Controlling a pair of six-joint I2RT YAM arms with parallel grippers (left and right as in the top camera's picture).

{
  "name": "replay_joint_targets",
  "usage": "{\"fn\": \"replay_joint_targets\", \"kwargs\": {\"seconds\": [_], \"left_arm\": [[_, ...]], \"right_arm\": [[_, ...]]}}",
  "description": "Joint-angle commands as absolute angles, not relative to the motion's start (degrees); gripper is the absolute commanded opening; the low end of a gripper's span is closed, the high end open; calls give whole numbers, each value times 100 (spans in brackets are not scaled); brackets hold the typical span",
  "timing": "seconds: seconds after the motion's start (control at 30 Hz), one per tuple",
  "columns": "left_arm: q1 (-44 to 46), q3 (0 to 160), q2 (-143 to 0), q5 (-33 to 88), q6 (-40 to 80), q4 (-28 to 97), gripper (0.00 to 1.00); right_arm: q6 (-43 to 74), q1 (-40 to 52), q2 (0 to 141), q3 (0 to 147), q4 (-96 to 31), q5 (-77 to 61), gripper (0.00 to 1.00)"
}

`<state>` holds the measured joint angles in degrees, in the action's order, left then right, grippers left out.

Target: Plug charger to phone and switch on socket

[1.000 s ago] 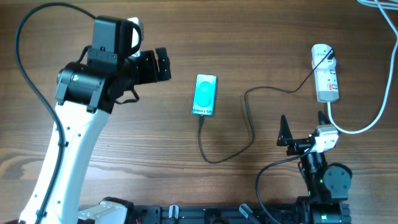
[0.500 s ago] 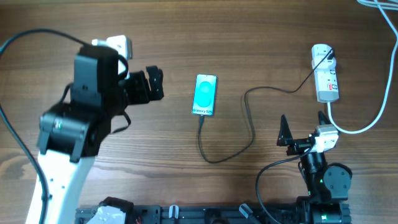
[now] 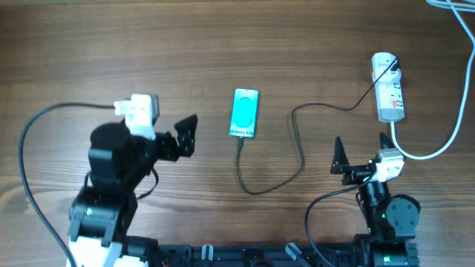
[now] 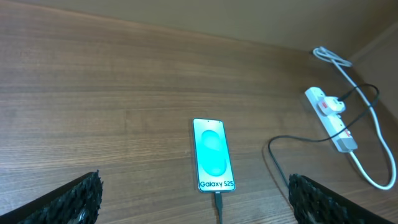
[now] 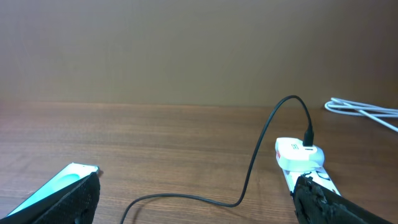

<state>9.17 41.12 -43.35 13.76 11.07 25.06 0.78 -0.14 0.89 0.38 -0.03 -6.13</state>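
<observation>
Both grippers hang released with nothing between their fingers: the left gripper (image 3: 184, 133) points at the phone from close by, and the right gripper (image 3: 362, 154) sits near the front edge of the table (image 3: 111, 44), aimed toward the socket. Just beyond them the charger (image 3: 297, 141) loops across the wood, its small plug end meeting the near edge of the phone (image 3: 245, 113), which lies flat, screen up and lit blue, about mid-table. From where I stand it looks plugged in, though I can't tell whether it is pushed fully home. Farther back on the right lies the socket (image 3: 387, 96), with the charger's black plug in it and a white cord (image 3: 438, 152) curving out of its near end. I can't make out whether its switch is on. The worry, to my eye, is that slack loop: it lies between the phone and the socket, so a low reach could hook it and tug the plug out of the phone, or drag the phone along. The socket looks light and loose, so a sideways push on the switch might slide it or knock the black plug instead of tipping the switch. The white cord bends close to the right gripper and could snag too. Counting up: two grippers, one phone, one charger, one socket, and one white cord as far as I can follow it.
</observation>
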Motion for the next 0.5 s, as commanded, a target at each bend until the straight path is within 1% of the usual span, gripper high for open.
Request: {"fn": "replay_joint_targets", "kwargs": {"seconds": [0.0,0.17,0.33,0.47], "left_arm": [[757,3583,-3656,1649,871,2368,100],[532,3030,-2611,1658,792,2355,100],[528,2488,-1531,1715,567,2355,100],[499,2228,-1035,1715,552,2357,100]], "right_arm": [[1,14,21,36,14,-600,100],[1,14,21,36,14,-600,100],[1,14,21,36,14,-600,100],[1,14,21,36,14,-600,99]]}}
